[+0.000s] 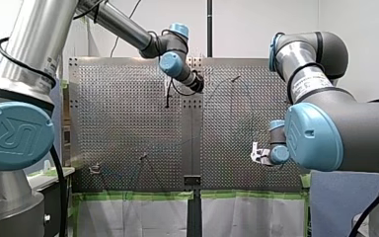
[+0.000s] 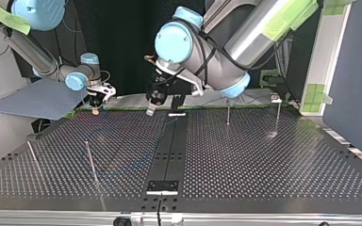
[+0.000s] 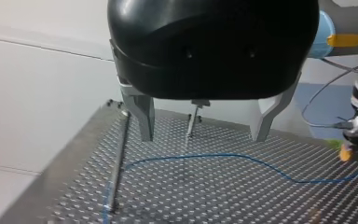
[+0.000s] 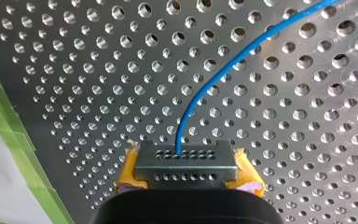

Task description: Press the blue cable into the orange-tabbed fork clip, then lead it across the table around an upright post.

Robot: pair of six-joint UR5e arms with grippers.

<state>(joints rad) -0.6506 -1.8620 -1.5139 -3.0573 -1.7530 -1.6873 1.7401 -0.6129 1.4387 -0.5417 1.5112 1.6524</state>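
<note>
On the perforated table (image 3: pixel 214 200), the thin blue cable (image 3: pixel 214 155) lies curving.

The only mark that can be read is the "UR" logo, raised on the blue round cap (image 1: pixel 14 134) of my left arm (image 1: pixel 34 44), near and to the left in the front view. A white label (image 1: pixel 307 82) on my right arm (image 1: pixel 355 133) carries print too small to read.
</note>
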